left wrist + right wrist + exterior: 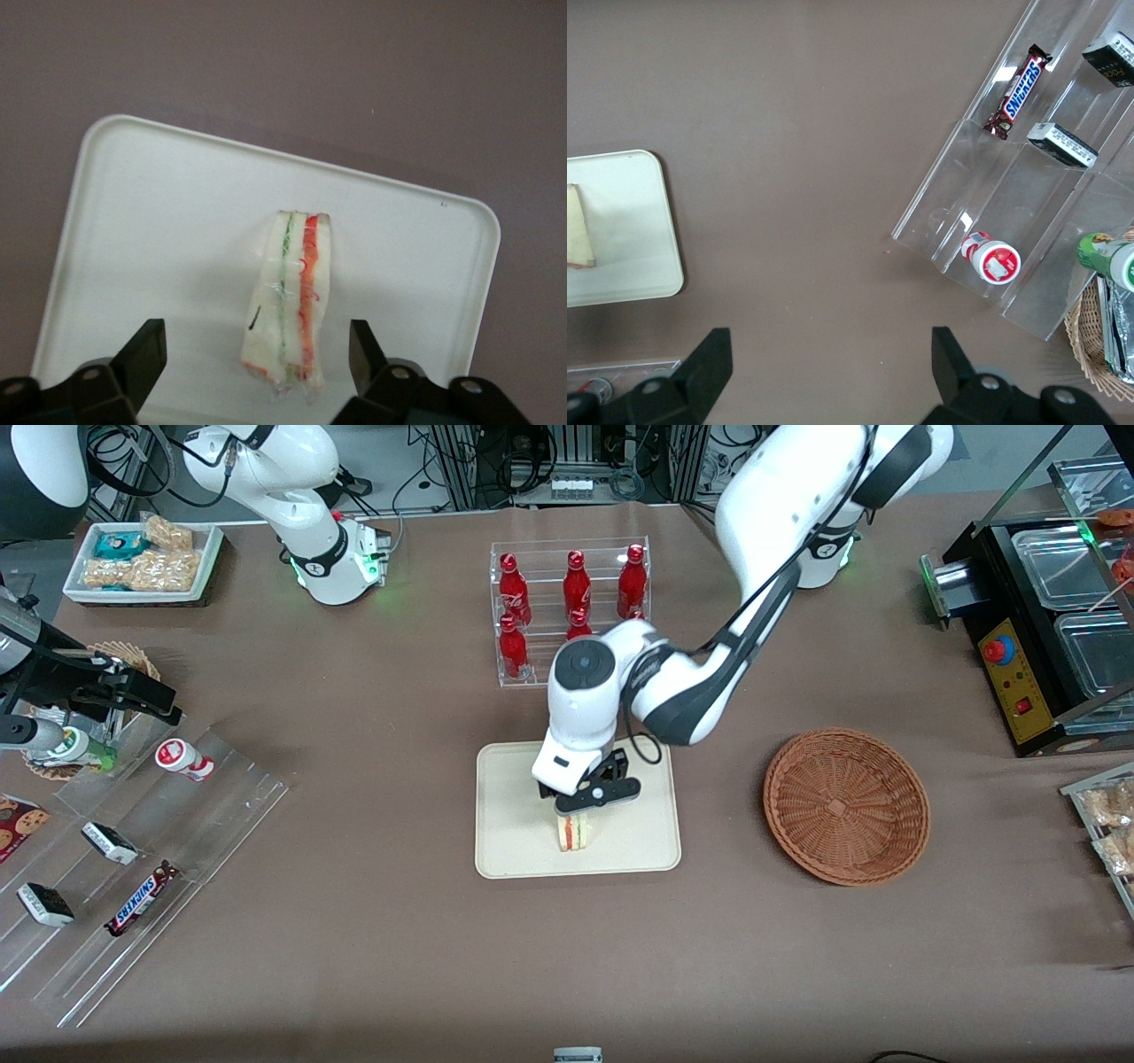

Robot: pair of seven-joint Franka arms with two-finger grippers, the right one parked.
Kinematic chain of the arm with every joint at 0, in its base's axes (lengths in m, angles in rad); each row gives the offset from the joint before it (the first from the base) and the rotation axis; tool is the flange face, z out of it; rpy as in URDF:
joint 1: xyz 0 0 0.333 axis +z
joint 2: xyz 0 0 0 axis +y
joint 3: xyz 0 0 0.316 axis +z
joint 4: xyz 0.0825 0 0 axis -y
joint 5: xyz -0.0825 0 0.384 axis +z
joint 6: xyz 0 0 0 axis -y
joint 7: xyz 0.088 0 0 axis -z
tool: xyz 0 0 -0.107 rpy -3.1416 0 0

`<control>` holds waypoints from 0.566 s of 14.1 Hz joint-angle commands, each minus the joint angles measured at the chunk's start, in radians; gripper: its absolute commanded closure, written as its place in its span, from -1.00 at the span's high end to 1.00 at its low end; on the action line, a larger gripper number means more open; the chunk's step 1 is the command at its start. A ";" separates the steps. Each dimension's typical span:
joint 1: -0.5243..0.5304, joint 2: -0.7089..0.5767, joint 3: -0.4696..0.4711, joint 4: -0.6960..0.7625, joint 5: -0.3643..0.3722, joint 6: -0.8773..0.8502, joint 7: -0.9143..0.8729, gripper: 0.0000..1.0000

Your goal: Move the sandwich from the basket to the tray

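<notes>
**Sandwich on tray, claw released above it**

Sandwich (289,297) of pale soft bread, a wedge with green and orange-red filling stripes showing along its cut face, stands on edge on the tray (514,850), near the tray's middle. Its long axis points toward the rim closest to the front camera. The tray is smooth cream plastic, rectangular with rounded corners and a low rim. The gripper (257,354) hangs well above the sandwich, fingers (146,354) spread wide on either side, not touching it. The left arm reaches down over the tray, wrist bent, claw pointing downward. Beside the tray, toward the working arm's end, sits the round reddish-brown woven basket (846,806).
</notes>
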 commanded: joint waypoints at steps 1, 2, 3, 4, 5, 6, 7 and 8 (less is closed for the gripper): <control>0.140 -0.140 -0.004 -0.070 -0.026 -0.102 0.148 1.00; 0.192 -0.185 -0.001 -0.073 -0.115 -0.178 0.267 1.00; 0.253 -0.216 0.004 -0.079 -0.173 -0.246 0.367 1.00; 0.334 -0.252 0.001 -0.096 -0.195 -0.302 0.485 1.00; 0.390 -0.287 0.001 -0.119 -0.199 -0.335 0.593 1.00; 0.453 -0.330 0.002 -0.149 -0.200 -0.364 0.691 1.00; 0.506 -0.365 0.001 -0.175 -0.200 -0.383 0.771 1.00; 0.545 -0.405 0.002 -0.195 -0.200 -0.398 0.843 1.00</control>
